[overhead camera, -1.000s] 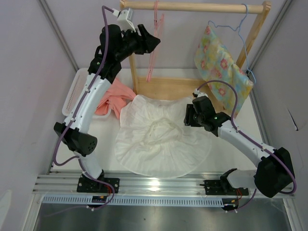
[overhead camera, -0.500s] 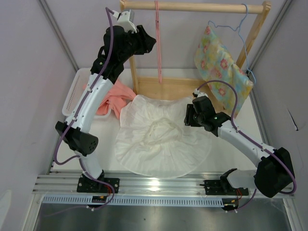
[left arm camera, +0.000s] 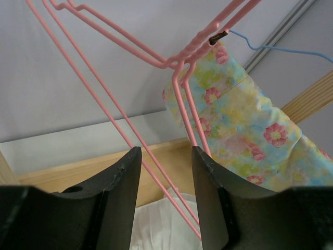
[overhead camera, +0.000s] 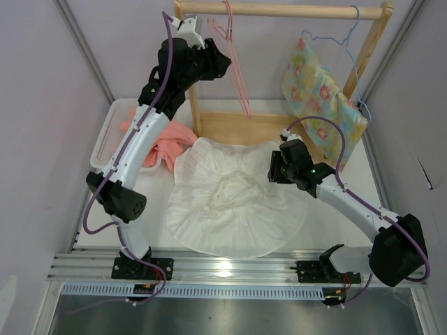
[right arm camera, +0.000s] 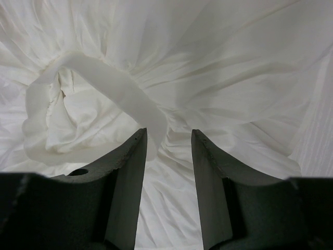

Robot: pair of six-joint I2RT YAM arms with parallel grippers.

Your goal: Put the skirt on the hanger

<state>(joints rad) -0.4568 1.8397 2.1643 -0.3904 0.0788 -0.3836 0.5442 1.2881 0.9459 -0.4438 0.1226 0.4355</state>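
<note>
The round white ruffled skirt (overhead camera: 234, 202) lies spread flat with its gathered waist facing up, directly beneath the right gripper (right arm camera: 167, 134), whose fingers are part open to the right of the waistband. The thin pink wire hanger (left arm camera: 176, 62) hangs hook-up from the wooden rail (overhead camera: 293, 10). Its wires slant down between the part-open fingers of the left gripper (left arm camera: 165, 151). Beneath that arm, salmon-pink clothes (overhead camera: 167, 143) spill from a white basket (overhead camera: 105, 143).

The hanger (left arm camera: 177, 60) runs off the left wrist view's top edge. From above, the left end effector's (overhead camera: 223, 64) fingertips cannot be made out.
</note>
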